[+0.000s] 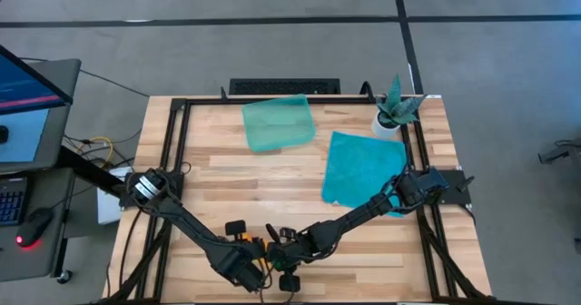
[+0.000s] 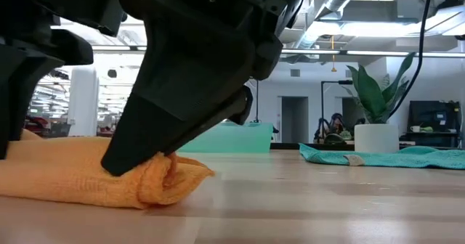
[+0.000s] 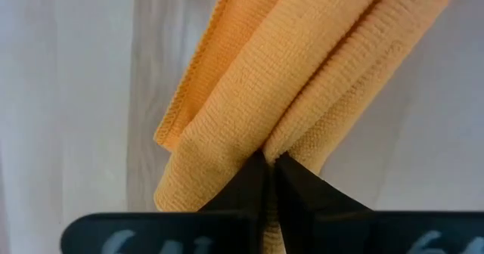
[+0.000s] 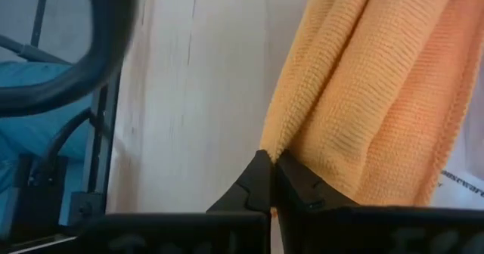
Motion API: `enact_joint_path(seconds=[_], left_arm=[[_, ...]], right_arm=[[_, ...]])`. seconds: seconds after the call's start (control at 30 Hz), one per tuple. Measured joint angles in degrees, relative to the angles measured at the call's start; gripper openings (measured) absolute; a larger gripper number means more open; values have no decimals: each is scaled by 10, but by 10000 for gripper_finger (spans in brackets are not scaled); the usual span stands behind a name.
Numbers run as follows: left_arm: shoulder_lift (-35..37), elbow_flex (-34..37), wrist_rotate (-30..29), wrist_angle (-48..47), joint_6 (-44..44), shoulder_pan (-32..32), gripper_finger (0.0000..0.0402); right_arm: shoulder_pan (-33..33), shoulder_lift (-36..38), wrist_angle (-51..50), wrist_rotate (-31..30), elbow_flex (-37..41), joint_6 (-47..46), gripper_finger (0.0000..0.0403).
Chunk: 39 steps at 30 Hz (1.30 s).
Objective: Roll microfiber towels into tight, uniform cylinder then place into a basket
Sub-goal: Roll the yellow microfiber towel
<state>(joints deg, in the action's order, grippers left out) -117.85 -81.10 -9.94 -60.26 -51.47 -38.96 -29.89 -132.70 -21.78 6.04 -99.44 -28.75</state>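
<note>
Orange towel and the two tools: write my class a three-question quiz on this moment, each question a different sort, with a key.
1. True or false: the left tool and the right tool are both pinched shut on the orange towel.
2. Which lies flat and untouched near the potted plant? A) the teal towel B) the orange towel C) a sponge
3. Fill in: the basket sits at the table's far edge and holds ____ towels.

Key: 1 true; 2 A; 3 no.
</note>
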Motion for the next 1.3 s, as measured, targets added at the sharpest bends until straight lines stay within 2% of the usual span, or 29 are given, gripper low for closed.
enact_joint_path(seconds=[0.27,0.43,0.6,0.87,0.97,1.2,1.3], left_arm=[[-2,4,-24,17,2,0,9],[-2,5,-24,23,-6,1,9],[-3,9,-15,-21,-15,2,9],[-5,9,-13,-54,-32,0,9],[-5,9,-9,-53,-32,0,9],[-5,9,-9,-52,-26,-2,9],[-4,9,-9,-51,-22,-2,9]], right_arm=[[0,2,-20,-1,-2,9,18],[1,4,-48,2,-4,2,37],[-4,9,-90,33,-1,2,43],[-2,23,-115,4,-2,31,28],[-7,44,-139,-35,-3,40,19],[-55,122,-267,-290,-2,57,18],[-72,145,-300,-330,4,45,19]])
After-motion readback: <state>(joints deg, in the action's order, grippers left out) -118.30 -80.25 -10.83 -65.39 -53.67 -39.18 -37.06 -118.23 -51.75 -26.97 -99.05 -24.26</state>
